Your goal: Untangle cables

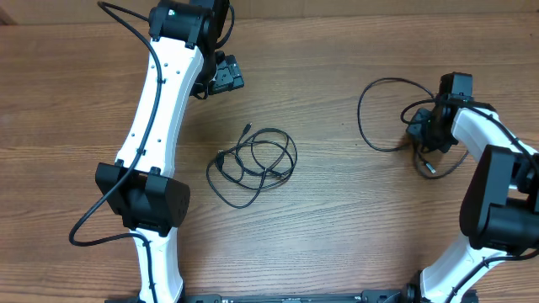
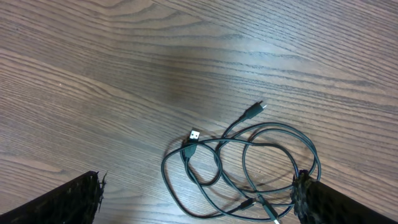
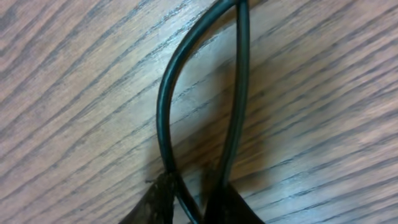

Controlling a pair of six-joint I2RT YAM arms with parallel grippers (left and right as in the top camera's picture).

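Observation:
A tangled bundle of thin black cables [image 1: 244, 160] lies in loops at the middle of the table. The left wrist view shows it [image 2: 188, 151] with a silvery plug [image 2: 194, 134]. My left gripper [image 1: 223, 77] hovers up and left of the bundle, open, its fingers wide apart [image 2: 199, 208] and holding nothing. A separate black cable [image 1: 360, 109] loops at the right. My right gripper [image 1: 421, 135] is down on it. In the right wrist view the fingers [image 3: 155, 202] stand close together [image 3: 193, 196] with a strand of that cable [image 3: 163, 106] between them, not yet pinched.
Thicker black arm wires run along both arms, one looping off the left arm's base [image 1: 84, 227]. The separate cable's plug end [image 1: 427, 168] lies just in front of the right gripper. Bare wood table [image 1: 337, 236] surrounds the bundle.

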